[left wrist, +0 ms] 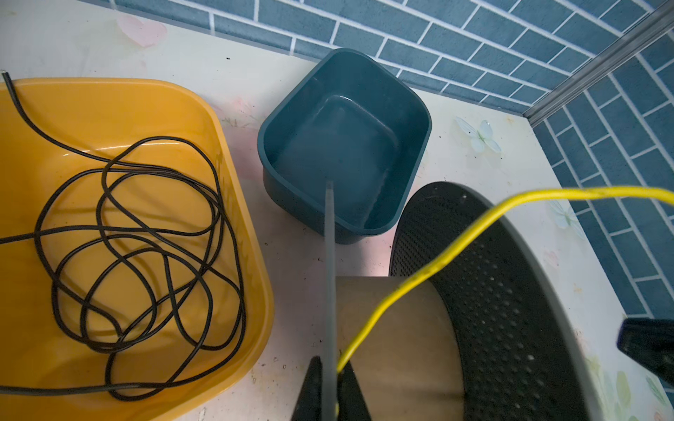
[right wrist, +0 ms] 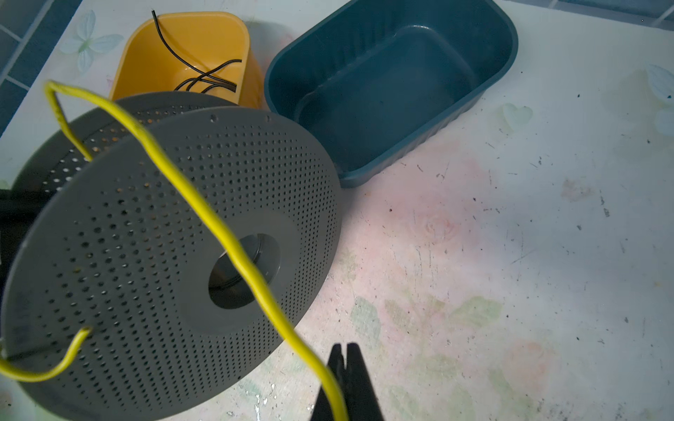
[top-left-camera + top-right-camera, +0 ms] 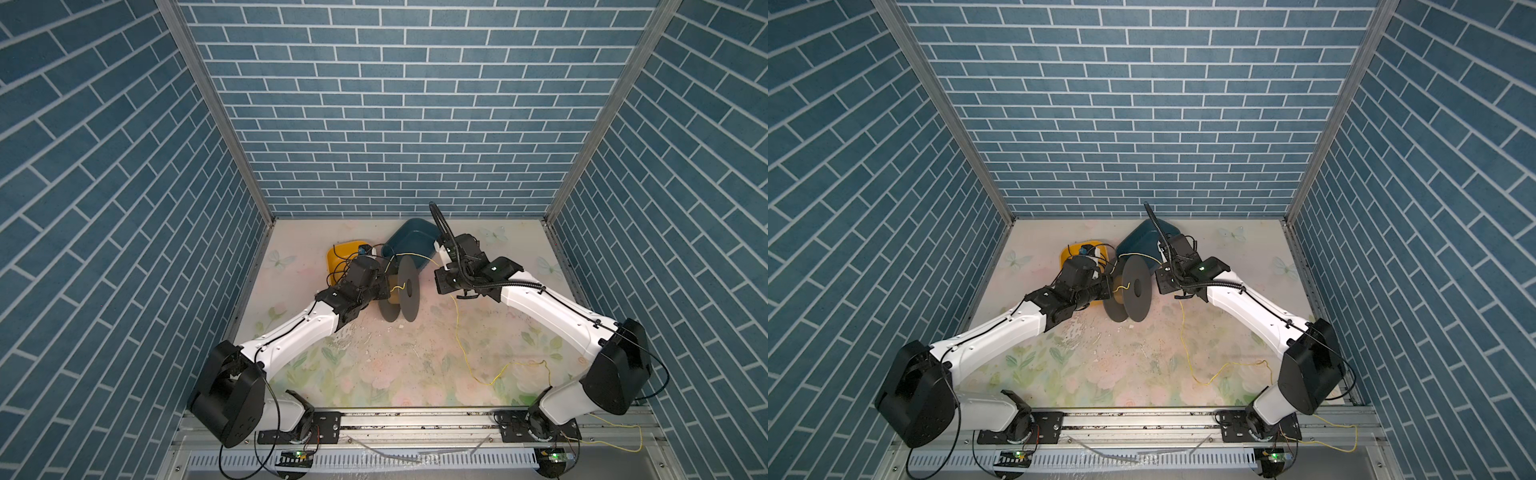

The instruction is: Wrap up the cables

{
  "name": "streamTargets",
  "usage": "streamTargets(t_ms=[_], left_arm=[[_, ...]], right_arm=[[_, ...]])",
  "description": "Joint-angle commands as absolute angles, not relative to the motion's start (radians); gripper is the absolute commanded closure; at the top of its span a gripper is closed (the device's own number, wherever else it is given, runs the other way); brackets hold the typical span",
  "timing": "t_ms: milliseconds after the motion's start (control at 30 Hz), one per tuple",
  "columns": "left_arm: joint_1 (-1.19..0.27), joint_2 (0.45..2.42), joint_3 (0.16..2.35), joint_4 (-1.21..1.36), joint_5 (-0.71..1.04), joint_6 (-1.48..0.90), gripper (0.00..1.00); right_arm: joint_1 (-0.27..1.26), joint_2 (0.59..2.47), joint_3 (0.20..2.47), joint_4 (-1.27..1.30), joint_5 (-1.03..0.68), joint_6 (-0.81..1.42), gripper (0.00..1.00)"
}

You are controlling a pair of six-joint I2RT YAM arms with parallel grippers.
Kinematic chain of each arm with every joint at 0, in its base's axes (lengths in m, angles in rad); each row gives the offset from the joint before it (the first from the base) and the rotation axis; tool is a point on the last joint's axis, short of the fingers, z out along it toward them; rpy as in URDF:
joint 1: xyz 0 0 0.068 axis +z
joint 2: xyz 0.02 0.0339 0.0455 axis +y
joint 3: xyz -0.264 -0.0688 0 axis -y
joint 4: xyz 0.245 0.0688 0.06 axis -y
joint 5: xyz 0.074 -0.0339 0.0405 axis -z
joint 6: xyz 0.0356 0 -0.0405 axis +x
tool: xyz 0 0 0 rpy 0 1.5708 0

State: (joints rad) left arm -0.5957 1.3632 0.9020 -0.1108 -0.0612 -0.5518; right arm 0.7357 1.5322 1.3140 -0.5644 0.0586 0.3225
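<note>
Spool point(image 3: 409, 286), cable point(image 2: 223, 233); teal bin point(image 3: 409, 239), yellow bin point(image 3: 343, 253) behind

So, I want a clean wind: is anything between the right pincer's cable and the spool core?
Yes: the spool's near flange. From the right pincer the cable crosses that flange's face and arches over its rim down to the core. Nothing else visible.
</note>
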Motion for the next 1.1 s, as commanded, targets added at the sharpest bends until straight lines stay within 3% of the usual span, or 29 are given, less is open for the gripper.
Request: streamTargets(t_ms=[0, 67, 133, 333, 400, 600, 733, 900, 1067], left_arm=[[-0.601, 1.347, 0.937, -0.198, -0.076, -0.512, 1.0], [-0.602, 1.342, 0.962, -0.242, -0.072, -0.508, 1.0], [-0.603, 1.338, 0.996, -0.303, -0.075, -0.501, 1.0], [-0.608, 1.33, 1.069, -0.427, -0.131, -0.486, 1.0], [-0.609, 1.335, 1.086, -0.451, -0.14, -0.486, 1.0], [-0.612, 1.363, 1.109, -0.468, -0.157, -0.495, 1.0], [-0.612, 1.374, 1.11, -0.451, -0.159, -0.509, 1.0], [-0.614, 1.384, 1.117, -0.44, -0.152, -0.512, 1.0], [-0.615, 1.386, 1.114, -0.443, -0.155, -0.505, 1.0]], right_arm=[[0.736, 1.541, 1.359, -0.569, 0.038, 0.307, 1.0], [0.737, 1.528, 1.356, -0.572, 0.029, 0.308, 0.99], [0.736, 1.508, 1.347, -0.572, 0.01, 0.308, 0.91], [0.736, 1.447, 1.306, -0.576, -0.051, 0.278, 0.5], [0.737, 1.414, 1.285, -0.577, -0.06, 0.272, 0.4], [0.739, 1.301, 1.221, -0.543, -0.144, 0.308, 0.28], [0.766, 1.242, 1.146, -0.426, -0.211, 0.39, 0.33], [0.795, 1.253, 1.075, -0.293, -0.173, 0.475, 0.41], [0.807, 1.331, 1.052, -0.149, -0.239, 0.596, 0.59]])
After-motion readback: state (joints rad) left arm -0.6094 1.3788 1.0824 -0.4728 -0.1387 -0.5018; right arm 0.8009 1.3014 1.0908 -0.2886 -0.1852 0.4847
